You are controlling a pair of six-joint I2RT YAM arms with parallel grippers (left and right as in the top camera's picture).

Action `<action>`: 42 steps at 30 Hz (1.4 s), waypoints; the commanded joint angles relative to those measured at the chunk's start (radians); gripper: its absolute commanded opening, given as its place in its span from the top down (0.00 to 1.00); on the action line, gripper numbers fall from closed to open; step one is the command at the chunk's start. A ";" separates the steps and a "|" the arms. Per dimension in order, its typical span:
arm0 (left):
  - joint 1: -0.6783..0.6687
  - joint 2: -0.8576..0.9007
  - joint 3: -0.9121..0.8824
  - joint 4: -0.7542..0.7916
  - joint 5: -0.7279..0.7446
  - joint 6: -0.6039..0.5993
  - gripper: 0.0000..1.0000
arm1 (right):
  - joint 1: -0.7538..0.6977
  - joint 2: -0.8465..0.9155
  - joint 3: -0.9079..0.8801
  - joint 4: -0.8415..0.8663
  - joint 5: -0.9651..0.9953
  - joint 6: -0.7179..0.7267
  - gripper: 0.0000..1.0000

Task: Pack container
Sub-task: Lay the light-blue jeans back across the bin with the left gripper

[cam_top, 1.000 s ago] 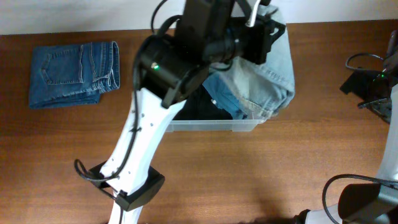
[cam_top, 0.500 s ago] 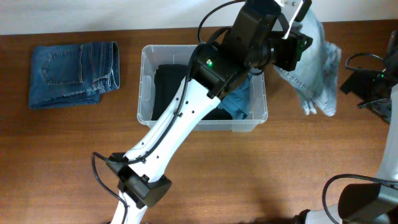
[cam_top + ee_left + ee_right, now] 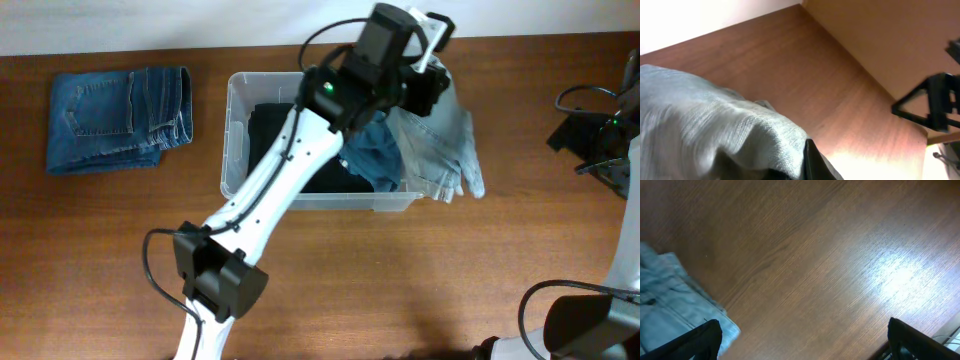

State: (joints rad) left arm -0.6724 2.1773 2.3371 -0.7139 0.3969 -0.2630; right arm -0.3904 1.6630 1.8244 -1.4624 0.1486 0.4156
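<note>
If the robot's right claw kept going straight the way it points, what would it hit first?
Probably the bare table: the open right gripper faces plain wood, with the pale jeans off to one side. Distance is unclear.

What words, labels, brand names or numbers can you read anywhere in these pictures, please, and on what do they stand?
None can be read.
The clear container, the dark clothes inside it, the pale jeans draped over its rim and the folded blue jeans beside it show no legible text; any garment tag is too small to tell.
</note>
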 commanded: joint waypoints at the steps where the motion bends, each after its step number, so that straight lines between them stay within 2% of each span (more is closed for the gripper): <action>1: 0.043 -0.016 0.013 0.040 0.109 0.026 0.98 | -0.003 -0.015 -0.003 0.000 0.001 0.009 0.02; 5: 0.062 -0.016 0.013 0.103 0.249 0.026 0.99 | -0.003 -0.015 -0.003 0.000 0.002 0.009 0.02; 11: 0.072 -0.016 0.013 0.108 0.256 0.027 0.98 | -0.003 -0.015 -0.003 0.000 0.002 0.009 0.02; 16: 0.095 -0.016 0.013 0.092 0.266 0.087 0.98 | -0.003 -0.015 -0.003 0.000 0.001 0.009 0.02; 27: 0.254 -0.007 0.013 -0.209 0.295 0.330 0.98 | -0.003 -0.015 -0.003 0.000 0.002 0.009 0.01; 34: 0.333 0.114 0.012 -0.339 0.295 0.348 0.98 | -0.003 -0.015 -0.003 0.000 0.002 0.009 0.02; 42: 0.382 0.241 0.012 -0.404 0.249 0.348 0.99 | -0.003 -0.015 -0.003 0.000 0.002 0.009 0.02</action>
State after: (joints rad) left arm -0.3126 2.3775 2.3356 -1.1015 0.6735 0.0643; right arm -0.3904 1.6634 1.8244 -1.4624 0.1486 0.4160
